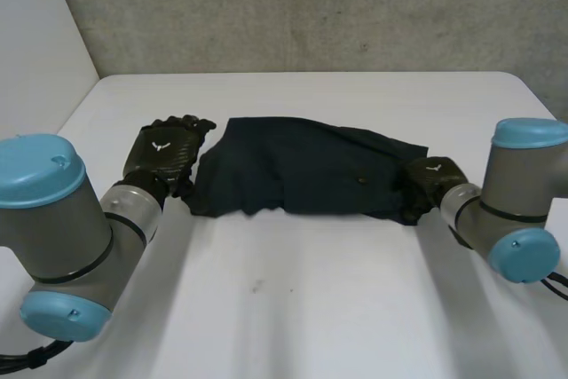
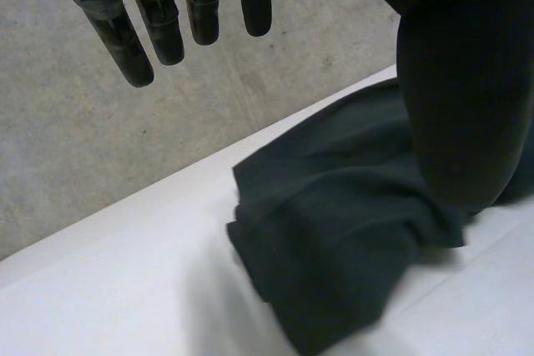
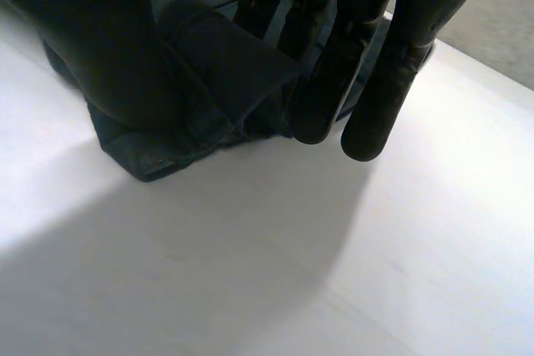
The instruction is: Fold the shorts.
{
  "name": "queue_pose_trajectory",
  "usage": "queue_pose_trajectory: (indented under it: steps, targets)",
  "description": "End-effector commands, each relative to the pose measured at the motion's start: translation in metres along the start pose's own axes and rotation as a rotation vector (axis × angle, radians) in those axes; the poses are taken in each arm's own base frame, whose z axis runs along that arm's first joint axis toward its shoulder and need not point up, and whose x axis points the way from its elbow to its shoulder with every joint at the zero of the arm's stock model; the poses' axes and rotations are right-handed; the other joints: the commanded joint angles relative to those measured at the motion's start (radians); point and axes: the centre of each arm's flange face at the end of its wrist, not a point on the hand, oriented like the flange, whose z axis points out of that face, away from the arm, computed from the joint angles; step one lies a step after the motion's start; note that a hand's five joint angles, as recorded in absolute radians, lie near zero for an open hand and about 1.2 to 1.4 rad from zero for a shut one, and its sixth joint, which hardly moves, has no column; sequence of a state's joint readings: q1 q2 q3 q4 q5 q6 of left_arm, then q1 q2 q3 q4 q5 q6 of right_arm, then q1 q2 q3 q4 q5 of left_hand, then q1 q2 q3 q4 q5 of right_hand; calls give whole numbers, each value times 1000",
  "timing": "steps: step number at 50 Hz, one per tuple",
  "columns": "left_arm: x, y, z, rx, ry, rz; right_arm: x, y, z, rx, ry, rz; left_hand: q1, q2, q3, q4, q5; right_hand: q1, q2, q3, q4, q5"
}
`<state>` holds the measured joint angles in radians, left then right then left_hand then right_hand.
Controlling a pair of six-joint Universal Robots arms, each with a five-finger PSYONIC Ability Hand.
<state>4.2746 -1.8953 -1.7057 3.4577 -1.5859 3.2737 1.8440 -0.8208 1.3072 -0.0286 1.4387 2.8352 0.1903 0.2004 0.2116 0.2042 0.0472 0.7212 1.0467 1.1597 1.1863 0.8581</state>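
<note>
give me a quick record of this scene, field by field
item: dark navy shorts, rumpled, stretched side to side
surface: white table
backdrop: grey wall
left robot hand: at the shorts' left end, open, fingers straight and clear of the cloth
right robot hand: at the shorts' right end, over the edge; nearly closed, pinching the cloth
fold state: no tidy fold yet

Dark navy shorts [image 1: 306, 170] rumpled mid-table
</note>
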Motion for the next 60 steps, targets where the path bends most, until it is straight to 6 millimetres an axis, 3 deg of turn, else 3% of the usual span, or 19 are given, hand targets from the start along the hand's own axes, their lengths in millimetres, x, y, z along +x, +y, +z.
queue_pose_trajectory:
  steps: [1,6,13,16,17,19,20,23,24,28,31,33,36,38,43,45,47,52,60]
  targets:
    - [-3,-11,-5,34,-7,-3,43,-40,-32,83,108,-13,-16,-26,-37,-30,-47,675,350,237,210,364]
    - [-6,-21,-13,62,-14,-5,66,-57,-48,80,164,-173,-16,-26,-37,-30,-47,675,350,237,210,364]
    - [-6,-24,-19,71,-16,-5,64,-85,-41,88,191,-511,-16,-26,-37,-30,-47,675,350,237,210,364]
    - [-7,-24,-19,74,-18,-5,31,-102,-40,159,144,-570,-16,-26,-37,-30,-47,675,350,237,210,364]
    - [-7,-26,-18,80,-21,-6,5,-116,-41,223,104,-601,-16,-26,-37,-30,-47,675,350,237,210,364]
    - [-8,-28,-17,86,-21,-6,-22,-121,-40,269,46,-622,-16,-26,-37,-30,-47,675,350,237,210,364]
    - [-8,-29,-17,91,-22,-6,-50,-124,-39,313,-8,-650,-16,-26,-37,-30,-47,675,350,237,210,364]
    - [-9,-33,-14,107,-27,-4,-88,-122,-41,365,-110,-699,-16,-26,-37,-30,-47,675,350,237,210,364]
    - [-9,-36,-12,119,-29,-5,-115,-116,-44,404,-199,-734,-15,-25,-36,-29,-46,675,350,237,210,364]
    - [-10,-47,-4,180,-36,-2,-165,-90,-49,460,-428,-802,-12,-22,-33,-26,-44,675,350,237,210,364]
    - [-7,-55,3,215,-29,-4,-181,-77,-51,479,-521,-812,-9,-19,-30,-23,-41,675,350,237,210,364]
    - [-6,-60,10,234,-29,-6,-179,-81,-52,488,-529,-796,-9,-19,-30,-23,-41,173,-152,-265,-292,-138]
    - [0,-67,21,258,-15,-6,-171,-98,-59,500,-489,-732,-3,-13,-25,-17,-35,-355,-681,-794,-820,-667]
    - [4,-71,27,275,-6,-6,-160,-110,-60,491,-454,-654,0,-10,-22,-14,-32,-396,-721,-834,-861,-707]
    - [28,-84,44,321,48,-8,-85,-157,-63,459,-251,-215,14,4,-7,0,-17,-533,-858,-971,-998,-844]
    - [45,-82,52,306,89,-8,-72,-161,-64,448,-217,-102,29,19,8,15,-2,-547,-872,-985,-1012,-858]
    - [55,-78,57,284,112,-8,-60,-157,-56,410,-188,-8,35,25,14,21,3,-547,-872,-985,-1012,-858]
    - [86,-52,77,168,181,1,-48,-134,-36,304,-156,-13,35,25,14,21,3,-547,-872,-985,-1012,-858]
    - [101,-2,102,-18,181,37,-59,-88,15,151,-192,-27,82,72,60,68,50,-547,-872,-985,-1012,-858]
